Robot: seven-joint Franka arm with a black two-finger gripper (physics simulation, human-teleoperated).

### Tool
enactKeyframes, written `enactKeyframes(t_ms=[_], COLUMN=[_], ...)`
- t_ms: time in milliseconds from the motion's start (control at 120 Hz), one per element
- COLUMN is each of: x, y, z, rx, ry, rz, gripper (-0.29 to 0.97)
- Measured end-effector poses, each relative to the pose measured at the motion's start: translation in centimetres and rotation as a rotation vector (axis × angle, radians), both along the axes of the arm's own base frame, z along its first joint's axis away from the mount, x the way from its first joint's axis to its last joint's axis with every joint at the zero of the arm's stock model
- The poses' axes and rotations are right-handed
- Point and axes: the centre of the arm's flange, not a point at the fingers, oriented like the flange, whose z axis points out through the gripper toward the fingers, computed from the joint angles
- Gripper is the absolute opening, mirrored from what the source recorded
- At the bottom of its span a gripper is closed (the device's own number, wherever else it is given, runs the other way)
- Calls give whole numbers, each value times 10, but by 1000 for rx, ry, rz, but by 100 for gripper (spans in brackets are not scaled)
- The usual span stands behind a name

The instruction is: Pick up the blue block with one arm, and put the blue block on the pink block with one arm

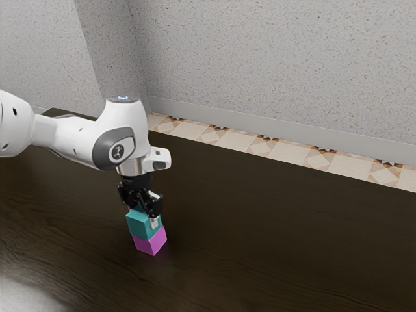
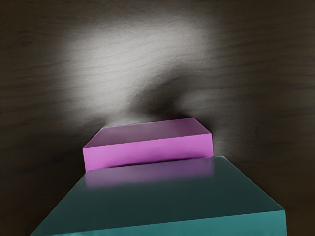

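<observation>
A teal-blue block sits on top of a pink block on the dark wooden table. My black gripper comes straight down over the stack, its fingers against two sides of the blue block, so it is shut on it. In the wrist view the blue block lies just under my hand, and the pink block sticks out from beneath it on one side, so the two are a little offset.
The tabletop stretches wide toward the exterior view's right and front. Beyond the table's far edge lie a patterned tile floor and a grey speckled wall.
</observation>
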Motion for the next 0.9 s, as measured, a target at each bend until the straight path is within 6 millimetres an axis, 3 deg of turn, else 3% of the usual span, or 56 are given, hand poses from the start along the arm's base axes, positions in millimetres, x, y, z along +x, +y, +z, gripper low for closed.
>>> enactKeyframes(t_ms=[83,283,508,708,900], x=[1,1,3,6,5], y=[-1,-1,-1,1,6], z=[1,1,4,39,43], rx=[5,6,5,13,23], ry=[-5,-7,-14,-78,-78], rz=[-1,-5,-9,-17,-17], gripper=[32,53,63,66,67])
